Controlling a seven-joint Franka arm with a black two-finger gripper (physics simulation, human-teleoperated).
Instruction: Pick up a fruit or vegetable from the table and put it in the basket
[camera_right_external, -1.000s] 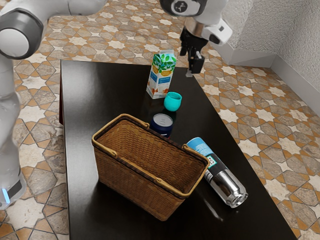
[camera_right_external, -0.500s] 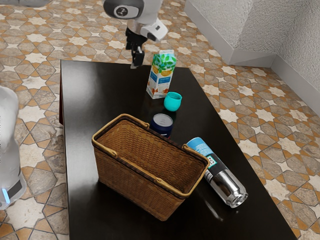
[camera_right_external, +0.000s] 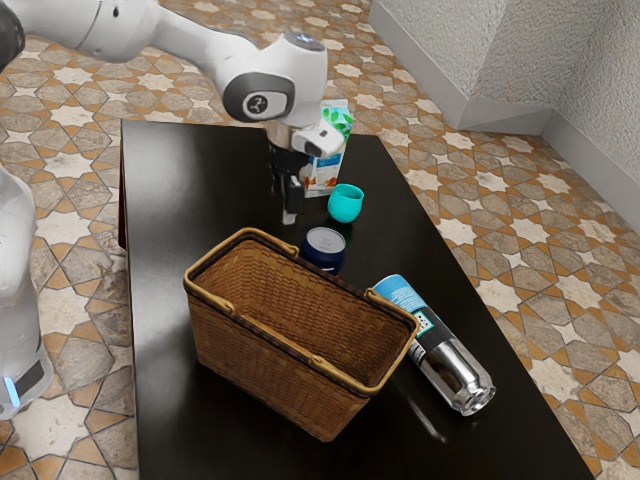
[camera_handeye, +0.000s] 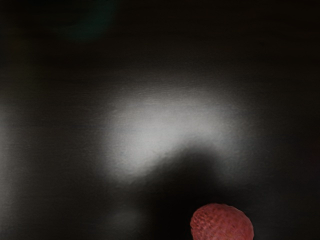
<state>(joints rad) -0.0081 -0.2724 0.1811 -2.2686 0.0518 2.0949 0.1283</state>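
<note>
The desk (camera_right_external: 200, 170) is dark and glossy, pale light smeared over its top; around it spreads a floor (camera_right_external: 505, 215) of tan and brown stone pieces set in star shapes, and at one o'clock in the exterior view rises a rough, pale wall (camera_right_external: 425, 45). The basket (camera_right_external: 275, 375) is woven brown wicker with a smooth, lighter rim. Seen from it in that view, a blue can (camera_right_external: 325, 240) with a round lid stands at one o'clock, a rounded turquoise cup (camera_right_external: 346, 203) further out, a boxy printed carton (camera_right_external: 325, 180) beyond; a shiny metal bottle (camera_right_external: 440, 350) lies at three o'clock. The pincer (camera_right_external: 285, 203) hangs at twelve; whether wide or narrow, I cannot tell. The red, finely bumpy fruit (camera_handeye: 222, 223) is near the pincer, outside the basket
</note>
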